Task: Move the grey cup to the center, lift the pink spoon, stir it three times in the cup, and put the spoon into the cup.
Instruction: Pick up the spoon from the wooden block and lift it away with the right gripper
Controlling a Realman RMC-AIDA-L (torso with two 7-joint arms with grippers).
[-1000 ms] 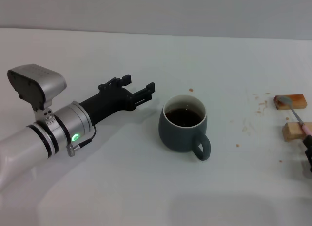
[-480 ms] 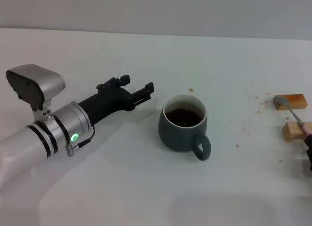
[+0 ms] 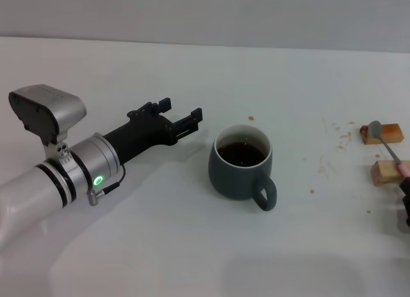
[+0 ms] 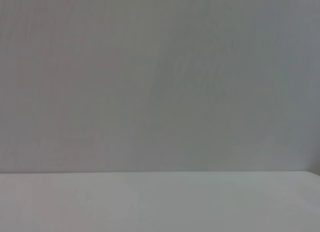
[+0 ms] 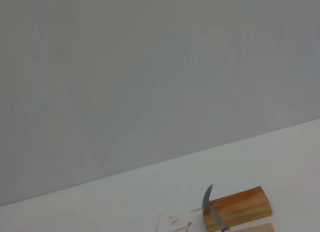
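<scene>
Currently sitting mid-frame: grey cup (image 3: 241, 170) | hovering left of it, fingers spread, empty: left gripper (image 3: 181, 118) | lying across wooden blocks (image 3: 382, 133) at right edge: pink spoon (image 3: 387, 145) | gripping spoon handle there, seemingly: right gripper (image 3: 406, 196)

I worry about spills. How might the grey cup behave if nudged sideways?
The grey cup looks squat and wide-based, so it probably slides rather than tips. Dark liquid sits well below its rim, but a jerk might slosh it. It looks glazed, possibly slippery.

left gripper (image 3: 182, 116) low, jaws apart
</scene>
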